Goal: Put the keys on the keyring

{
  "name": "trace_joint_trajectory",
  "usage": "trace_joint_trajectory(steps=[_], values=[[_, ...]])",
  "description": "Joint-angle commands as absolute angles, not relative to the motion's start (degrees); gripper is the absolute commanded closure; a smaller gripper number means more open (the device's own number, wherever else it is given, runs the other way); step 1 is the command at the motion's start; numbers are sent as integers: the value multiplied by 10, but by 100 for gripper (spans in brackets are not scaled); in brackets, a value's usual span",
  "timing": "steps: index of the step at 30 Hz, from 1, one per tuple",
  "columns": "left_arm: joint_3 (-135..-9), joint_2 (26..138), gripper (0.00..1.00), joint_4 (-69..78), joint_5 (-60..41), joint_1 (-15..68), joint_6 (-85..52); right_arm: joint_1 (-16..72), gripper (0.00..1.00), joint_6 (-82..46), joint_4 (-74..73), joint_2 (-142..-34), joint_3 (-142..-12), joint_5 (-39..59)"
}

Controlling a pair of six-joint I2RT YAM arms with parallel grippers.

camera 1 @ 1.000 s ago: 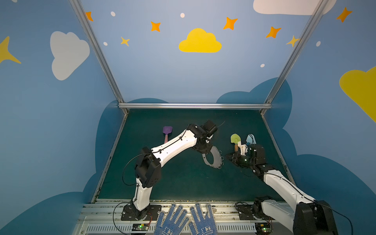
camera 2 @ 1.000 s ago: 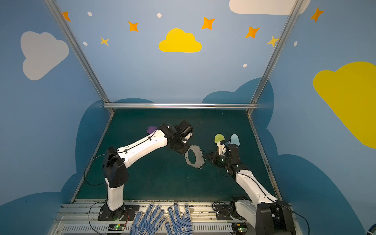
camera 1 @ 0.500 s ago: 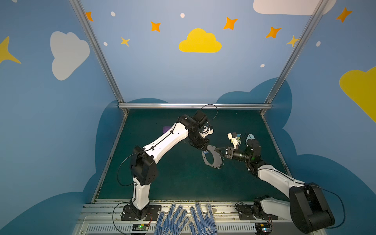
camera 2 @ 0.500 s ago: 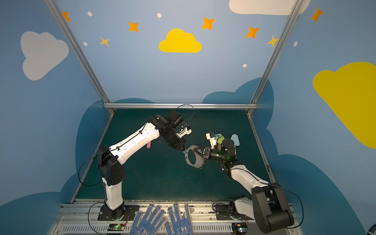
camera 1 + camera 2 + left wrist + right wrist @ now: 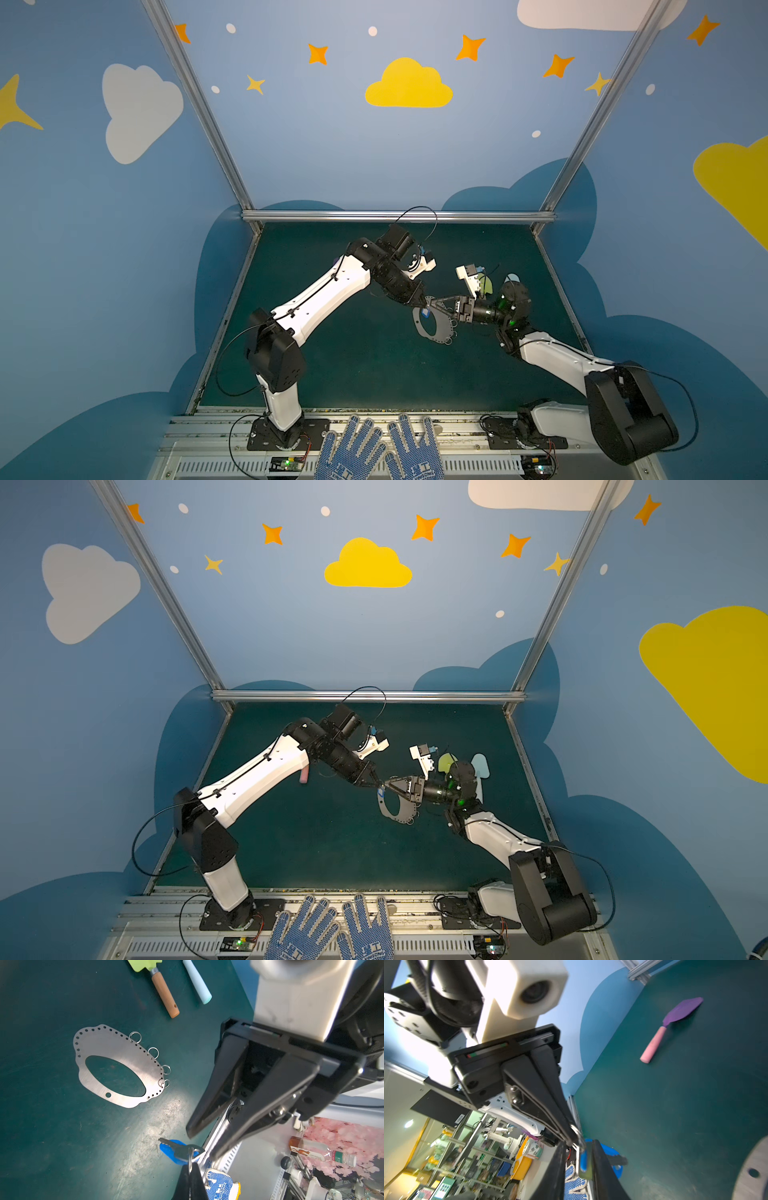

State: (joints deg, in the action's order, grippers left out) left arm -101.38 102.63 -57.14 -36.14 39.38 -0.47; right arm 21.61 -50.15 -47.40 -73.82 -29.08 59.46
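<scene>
My left pincer (image 5: 190, 1167) is pinched shut on the thin wire loop (image 5: 190, 1155) of the keys (image 5: 180, 1152), which hang in the air clear of the green mat (image 5: 52, 1126). The silver key and its blue tag (image 5: 166, 1151) stick out sideways from that loop, long axis roughly level and crosswise to my right pincer (image 5: 200, 1145). Its 2 jaws stand a little apart around the tag; I cannot tell whether they bite.

The keyring (image 5: 116, 1045) lies flat on the mat, below the keys and apart from them. In both top views my 2 pincers meet over its far end. It is a brushed grey oval band with a holed, scalloped edge. At least 4 small wire rings (image 5: 153, 1052) line the side facing my right arm, so I judge that arm nearer them.
</scene>
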Motion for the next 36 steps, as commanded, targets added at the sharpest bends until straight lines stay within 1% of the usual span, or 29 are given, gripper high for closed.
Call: trace_joint_trajectory(steps=[1,3,6,8,12,14,17,18,23,25,26,27,32,33,36], values=[[-1011,1015,96,-558,-381,389,-8,225,77,-521,-528,-746,-308,617],[-1010,1013,96,-555,-386,387,-7,228,77,-520,-525,-749,-312,620],[-1006,1007,96,-549,-390,385,-9,229,76,-515,-516,-750,-313,620],[-1002,1003,96,-544,-391,385,-10,230,78,-519,-527,-750,-313,625],[-999,1000,96,-539,-403,381,-14,233,78,-510,-512,-747,-320,627],[-997,997,95,-536,-402,380,-16,237,83,-510,-513,-747,-323,634],[-995,997,95,-534,-406,379,-18,242,85,-502,-501,-748,-328,640],[-995,996,95,-531,-409,378,-20,243,87,-497,-495,-747,-331,640],[-993,991,94,-520,-424,376,-26,246,92,-488,-483,-743,-335,630],[-991,992,96,-518,-435,375,-26,245,90,-474,-456,-740,-339,618],[-989,992,96,-518,-444,375,-26,246,85,-466,-441,-738,-342,610],[-988,991,96,-517,-446,375,-26,245,83,-462,-437,-736,-342,605],[-978,986,96,-512,-451,375,-28,244,82,-468,-448,-730,-343,598],[-976,985,96,-510,-453,375,-28,244,82,-466,-446,-730,-344,598],[-971,980,96,-505,-459,374,-29,244,91,-470,-454,-730,-343,600]])
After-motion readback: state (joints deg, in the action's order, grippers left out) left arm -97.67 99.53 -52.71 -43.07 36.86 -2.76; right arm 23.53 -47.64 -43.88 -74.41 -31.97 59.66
